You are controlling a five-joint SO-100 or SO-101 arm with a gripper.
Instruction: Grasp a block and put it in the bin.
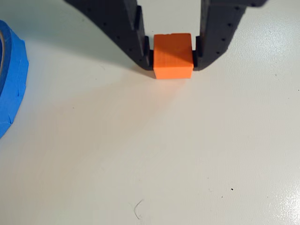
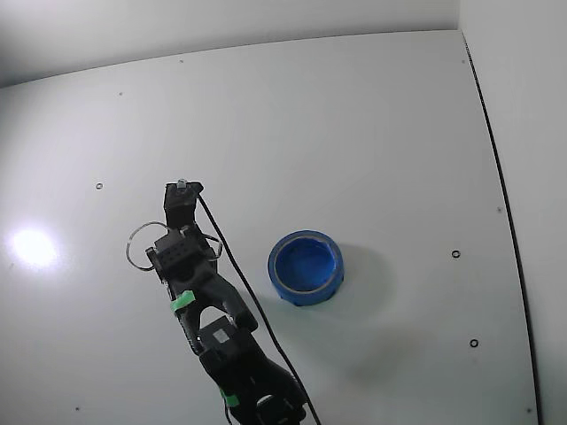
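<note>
In the wrist view the block (image 1: 173,55), a small orange-red cube, sits squeezed between two black fingers that come in from the top edge. My gripper (image 1: 173,60) is shut on it, with both pads pressed against its side faces. Whether the cube rests on the table or hangs just above it I cannot tell. The blue bin (image 1: 11,79) shows as a piece of rim at the left edge of that view. The fixed view shows the whole round bin (image 2: 306,267) to the right of the black arm (image 2: 190,266); the block is hidden there under the arm.
The table is a plain white surface with small dark marks and screw holes. Its right edge (image 2: 496,177) runs down the fixed view. A black cable (image 2: 239,274) trails along the arm between it and the bin.
</note>
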